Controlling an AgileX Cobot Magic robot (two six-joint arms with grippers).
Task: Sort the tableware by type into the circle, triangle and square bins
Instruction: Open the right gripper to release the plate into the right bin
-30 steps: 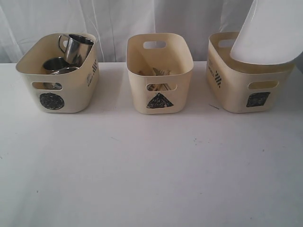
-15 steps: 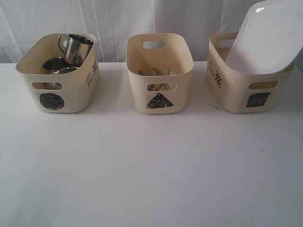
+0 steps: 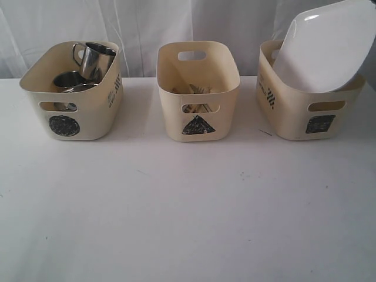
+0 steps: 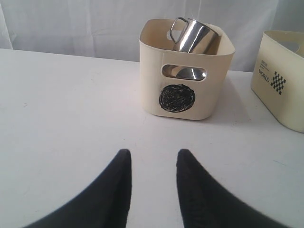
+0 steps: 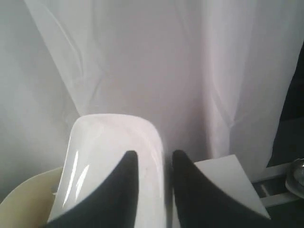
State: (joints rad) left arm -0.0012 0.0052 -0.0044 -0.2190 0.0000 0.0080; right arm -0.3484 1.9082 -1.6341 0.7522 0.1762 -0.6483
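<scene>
Here, the large white plate (image 3: 326,50) leans tilted in the square bin (image 3: 291,114) at the right end of a white table (image 3: 188,205). Its lower edge sits down inside the tub, and most of its face rises above the rim toward the white curtain (image 3: 147,23) behind. The right gripper (image 5: 154,153), out of sight in the exterior view, has its jaws parted at the plate's upper edge. One black finger shows in front of the plate's face and the other stands just clear of its rim with curtain showing between, so nothing is pinched. The left gripper (image 4: 153,152) hovers over bare tabletop, jaws likewise spread and empty. It faces the circle bin (image 3: 88,111), where a steel mug (image 3: 97,59) stands tilted above the rim with more steel ware (image 3: 69,79) beneath it. Between the two tubs, the triangle bin (image 3: 170,111) holds cutlery (image 3: 198,90), its pieces too small to tell apart.
</scene>
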